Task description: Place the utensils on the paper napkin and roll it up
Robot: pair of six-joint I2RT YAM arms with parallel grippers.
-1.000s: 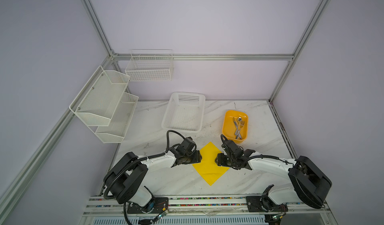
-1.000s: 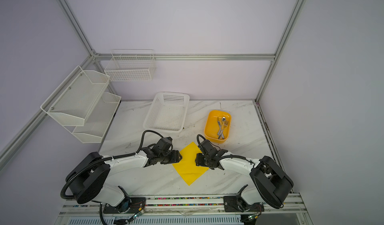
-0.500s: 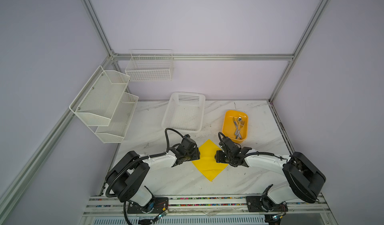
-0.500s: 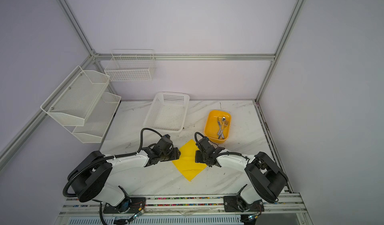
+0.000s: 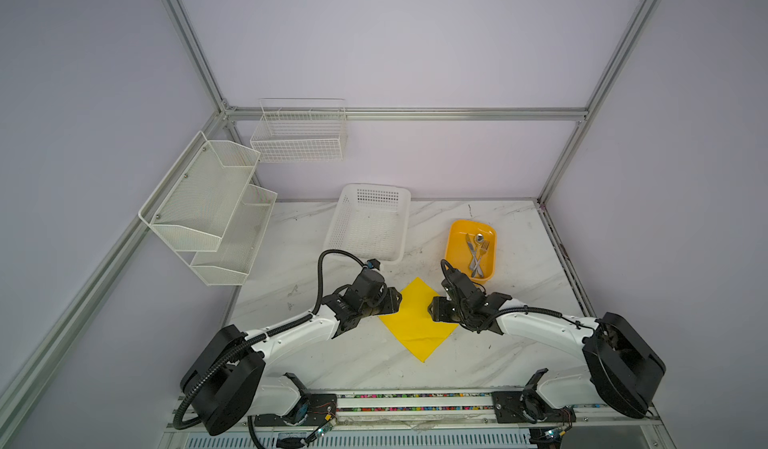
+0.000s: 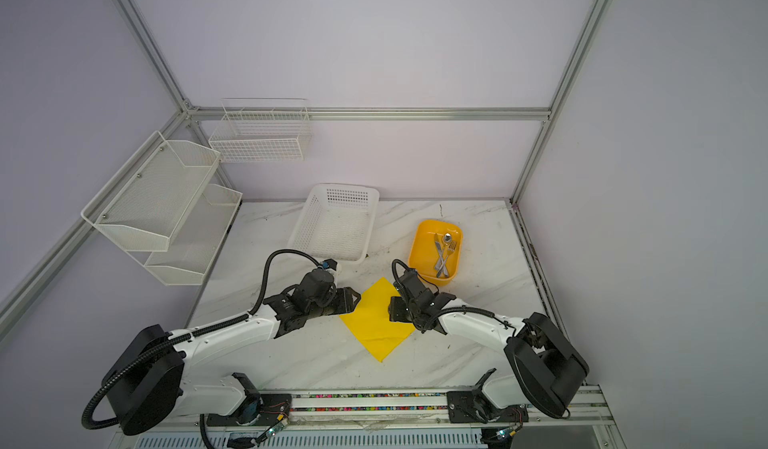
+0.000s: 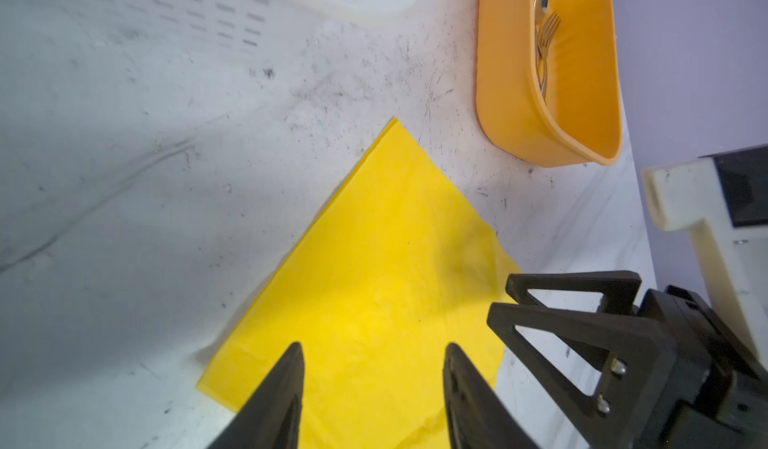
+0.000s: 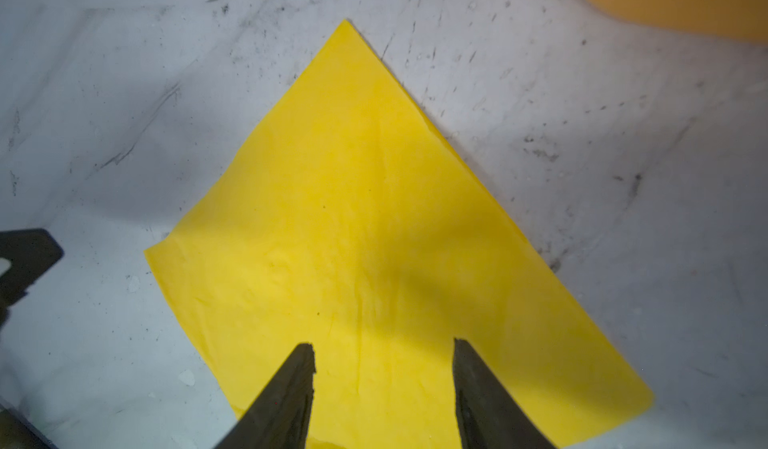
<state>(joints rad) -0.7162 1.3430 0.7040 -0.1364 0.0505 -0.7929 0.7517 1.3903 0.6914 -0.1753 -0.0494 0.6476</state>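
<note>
Yellow paper napkin lies flat on the marble worktop, turned like a diamond. We've got the left hand over its left corner and the right hand over its right corner, both with jaws apart. Utensils sit in the orange tub just behind the napkin.

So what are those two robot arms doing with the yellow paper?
The robot has a yellow paper napkin lying flat on the table. The left gripper and right gripper, both open and holding nothing, sit at its opposite corners. The utensils are not on it yet; they lie in the orange tub.
</note>
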